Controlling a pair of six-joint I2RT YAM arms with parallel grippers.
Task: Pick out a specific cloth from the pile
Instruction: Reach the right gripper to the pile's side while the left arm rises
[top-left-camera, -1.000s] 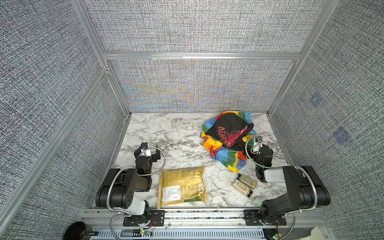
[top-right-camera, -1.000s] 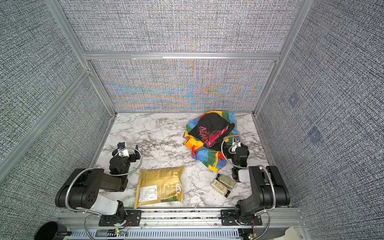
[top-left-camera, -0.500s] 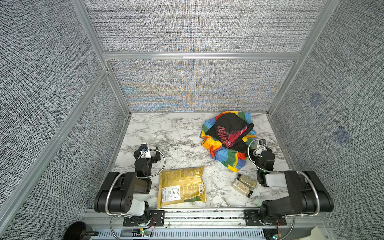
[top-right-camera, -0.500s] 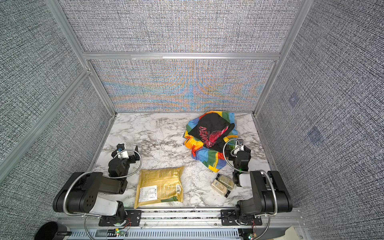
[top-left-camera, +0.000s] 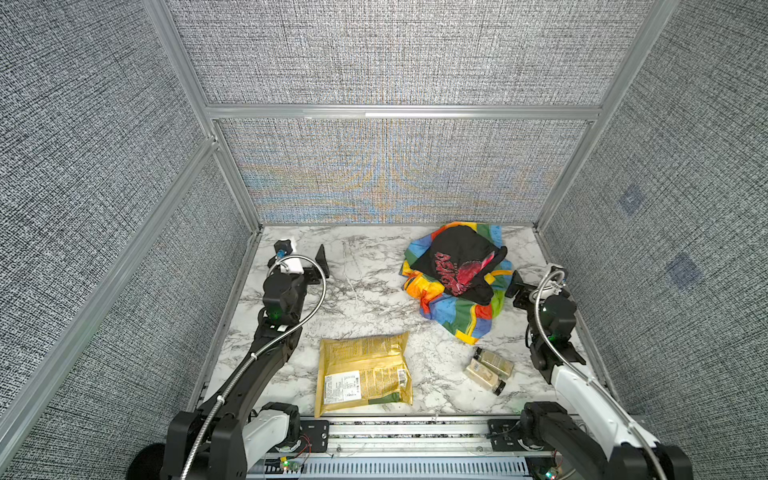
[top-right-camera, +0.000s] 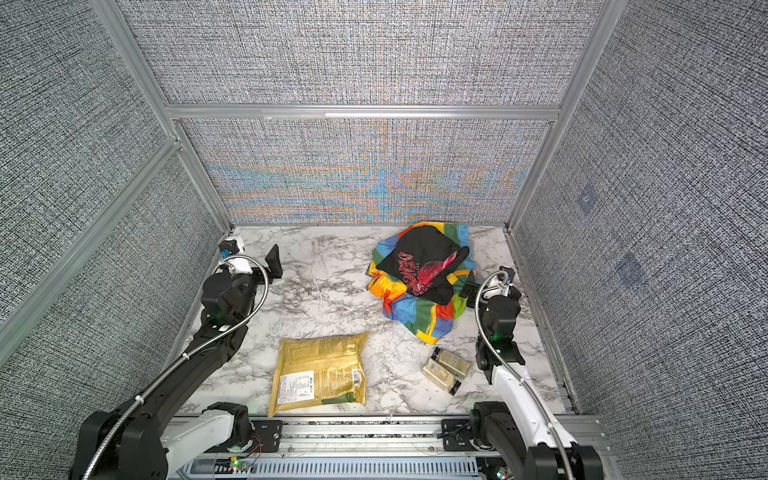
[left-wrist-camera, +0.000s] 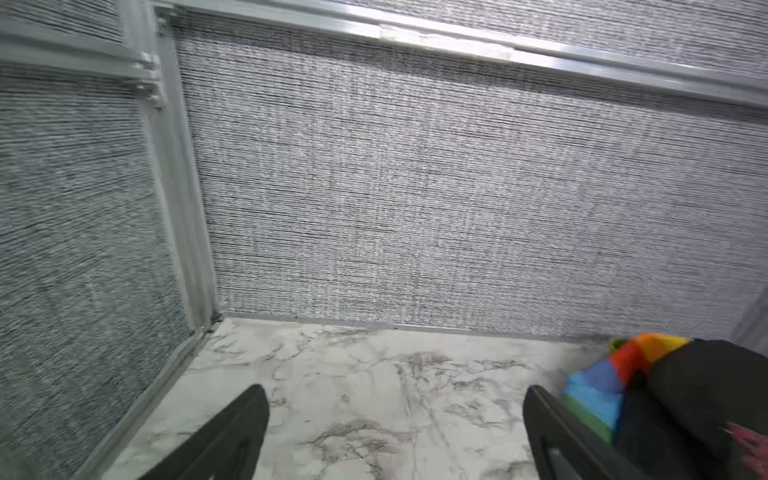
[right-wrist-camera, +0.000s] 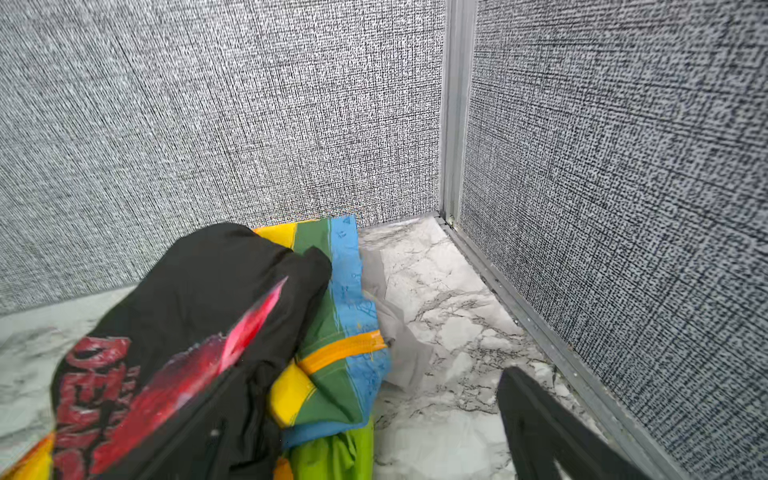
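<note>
The pile (top-left-camera: 455, 274) (top-right-camera: 419, 270) lies at the table's back right, with a black cloth with red print (right-wrist-camera: 178, 340) on top of a rainbow colour-block cloth (right-wrist-camera: 340, 291). A fold of the lime-green cloth (right-wrist-camera: 332, 457) pokes out under the rainbow one, close to my right gripper. A grey cloth (right-wrist-camera: 395, 332) shows at the pile's edge. My right gripper (top-left-camera: 534, 278) (right-wrist-camera: 382, 395) stands open beside the pile's right side, holding nothing; both fingers show, the left one in front of the black cloth. My left gripper (top-left-camera: 303, 253) (left-wrist-camera: 395, 390) is open over bare marble at the back left.
A gold pouch (top-left-camera: 363, 370) lies at front centre, and two small bottles (top-left-camera: 490, 368) lie at front right near the right arm. Grey fabric walls with metal posts close in the back and both sides. The right wall (right-wrist-camera: 623, 249) is close to my right gripper.
Both arms have stretched out from the front rail. The left gripper moved towards the back left corner. The right gripper shifted slightly and stays beside the pile.
</note>
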